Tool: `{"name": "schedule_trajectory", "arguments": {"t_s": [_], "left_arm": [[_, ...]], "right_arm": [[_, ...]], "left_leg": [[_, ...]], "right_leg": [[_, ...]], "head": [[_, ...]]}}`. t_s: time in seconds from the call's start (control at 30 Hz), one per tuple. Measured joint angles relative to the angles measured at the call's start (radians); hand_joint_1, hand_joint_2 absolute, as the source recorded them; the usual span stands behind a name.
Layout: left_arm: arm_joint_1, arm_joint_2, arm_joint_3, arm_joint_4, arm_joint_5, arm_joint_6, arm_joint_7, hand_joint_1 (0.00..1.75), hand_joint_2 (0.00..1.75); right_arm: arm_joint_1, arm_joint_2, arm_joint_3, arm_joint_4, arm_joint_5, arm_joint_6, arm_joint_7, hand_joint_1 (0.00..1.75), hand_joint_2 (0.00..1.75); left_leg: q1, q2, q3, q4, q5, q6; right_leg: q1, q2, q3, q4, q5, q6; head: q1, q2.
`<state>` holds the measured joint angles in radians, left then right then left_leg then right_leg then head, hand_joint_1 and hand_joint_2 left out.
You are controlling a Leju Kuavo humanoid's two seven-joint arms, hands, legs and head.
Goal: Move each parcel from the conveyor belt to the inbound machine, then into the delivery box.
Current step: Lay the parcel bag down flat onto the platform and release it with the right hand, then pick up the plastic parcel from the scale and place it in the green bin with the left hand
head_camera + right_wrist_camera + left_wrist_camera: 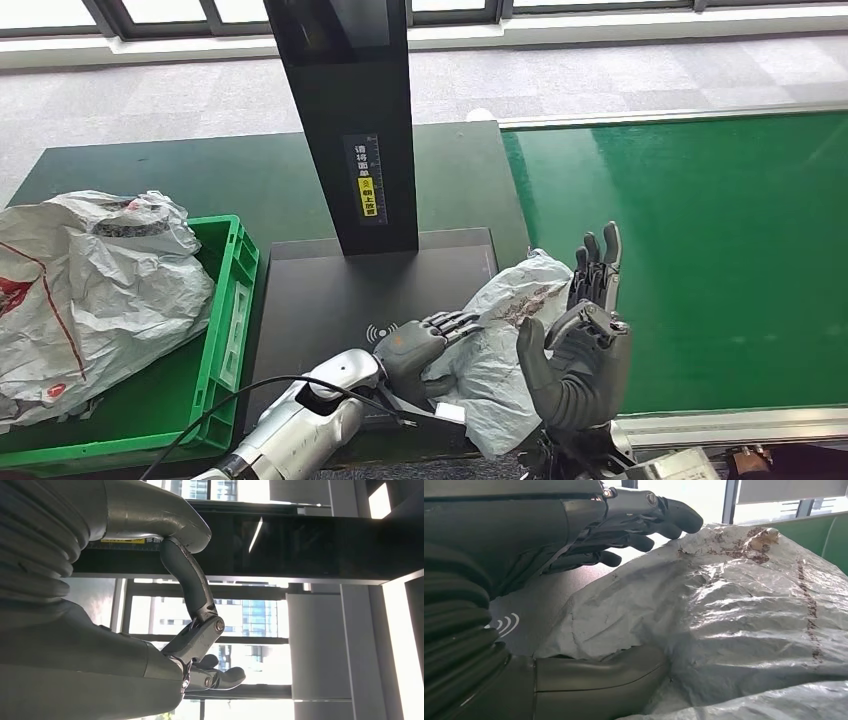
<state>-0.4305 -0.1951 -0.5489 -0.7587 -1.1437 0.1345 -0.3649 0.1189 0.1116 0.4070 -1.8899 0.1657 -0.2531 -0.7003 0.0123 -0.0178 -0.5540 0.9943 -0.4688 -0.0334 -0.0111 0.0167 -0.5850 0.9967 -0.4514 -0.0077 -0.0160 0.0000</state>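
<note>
A crumpled grey plastic parcel (pixel 497 345) (pixel 734 610) lies on the right front corner of the inbound machine's black platform (pixel 340 290), overhanging its edge. My left hand (pixel 418 348) (pixel 574 530) is at the parcel's left side. Its fingers stretch out just over the top of the bag, and its thumb (pixel 599 672) lies against the lower edge; the fingers are not closed on it. My right hand (pixel 582 345) (pixel 100 630) stands upright just right of the parcel, index finger bent to the thumb and the other fingers pointing up, holding nothing.
The machine's black scanner column (pixel 345 120) rises behind the platform. A green crate (pixel 228 300) at the left holds large grey and white bags (pixel 90 280). The green conveyor belt (pixel 700 250) runs along the right, bare.
</note>
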Motion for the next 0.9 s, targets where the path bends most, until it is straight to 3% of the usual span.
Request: {"name": "schedule_trajectory", "arguments": {"t_s": [0.37,0.5,0.9], "left_arm": [[-0.006,0.001,-0.010,0.023,-0.013,-0.022,0.016,0.00,1.75],[-0.027,0.004,-0.022,0.063,-0.041,-0.071,0.047,1.75,1.75],[-0.134,0.004,-0.047,0.246,-0.055,-0.149,0.037,1.75,1.75]], "right_arm": [[0.000,-0.006,0.000,-0.004,-0.003,-0.001,0.000,0.00,1.75],[-0.001,-0.006,0.000,-0.006,-0.012,0.006,0.000,0.00,1.75],[-0.040,-0.006,0.000,0.002,-0.047,0.070,0.001,0.00,1.75]], "left_leg": [[0.000,0.000,0.000,0.000,0.000,0.000],[0.000,-0.002,0.001,0.000,0.000,0.000],[0.001,-0.002,0.016,-0.001,-0.009,0.004]], "right_leg": [[0.000,0.000,0.000,0.000,0.000,0.000],[0.000,-0.001,0.003,0.000,0.000,0.001],[0.000,-0.002,0.029,-0.001,-0.008,0.002]], "head": [[0.000,0.000],[0.000,0.000],[0.000,0.000]]}}
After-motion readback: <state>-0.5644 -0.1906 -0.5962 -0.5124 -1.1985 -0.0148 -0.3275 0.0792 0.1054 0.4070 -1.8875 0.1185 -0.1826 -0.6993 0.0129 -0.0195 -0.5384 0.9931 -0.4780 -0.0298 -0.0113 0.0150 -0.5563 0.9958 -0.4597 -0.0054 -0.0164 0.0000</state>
